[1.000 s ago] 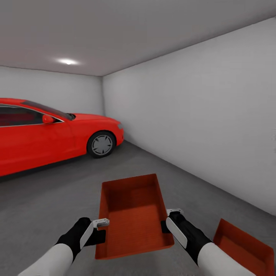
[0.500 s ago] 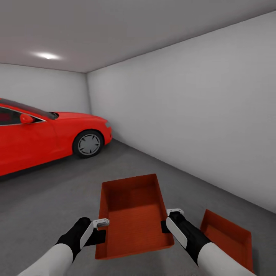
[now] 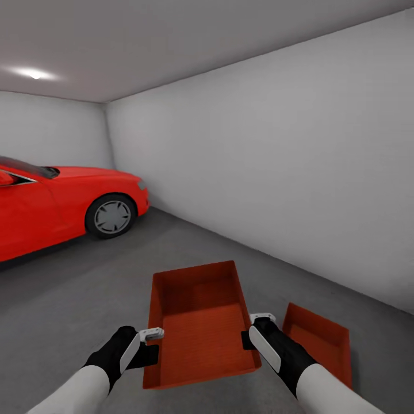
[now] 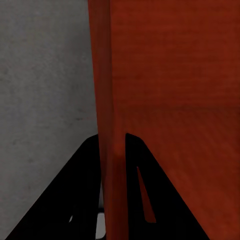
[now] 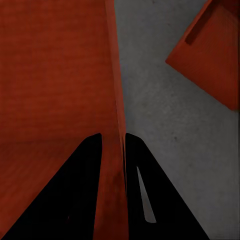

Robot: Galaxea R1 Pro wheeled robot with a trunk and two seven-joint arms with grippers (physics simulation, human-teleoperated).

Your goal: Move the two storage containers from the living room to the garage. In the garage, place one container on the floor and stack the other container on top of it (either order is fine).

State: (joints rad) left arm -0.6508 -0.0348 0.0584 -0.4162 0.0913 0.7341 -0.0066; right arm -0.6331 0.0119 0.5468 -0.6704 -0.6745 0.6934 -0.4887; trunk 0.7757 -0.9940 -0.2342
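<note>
I hold one orange-red storage container (image 3: pixel 198 322) level in front of me, above the dark grey garage floor (image 3: pixel 86 299). My left gripper (image 3: pixel 150 339) is shut on its left wall (image 4: pixel 107 125). On the opposite side, my right gripper (image 3: pixel 253 330) is shut on the right wall (image 5: pixel 117 130). The second storage container (image 3: pixel 322 339) lies on the floor just to the right of the held one, also seen past the right gripper (image 5: pixel 212 55).
A red car (image 3: pixel 52 201) is parked at the left. A plain grey-white wall (image 3: pixel 276 172) runs along the right and meets the back wall at a corner (image 3: pixel 108 149). A ceiling light (image 3: pixel 34 73) glows at the upper left.
The whole view has swung to the right: car, corner and ceiling light slid left. The container on the floor now sits closer to the held one. Both grippers keep their hold.
</note>
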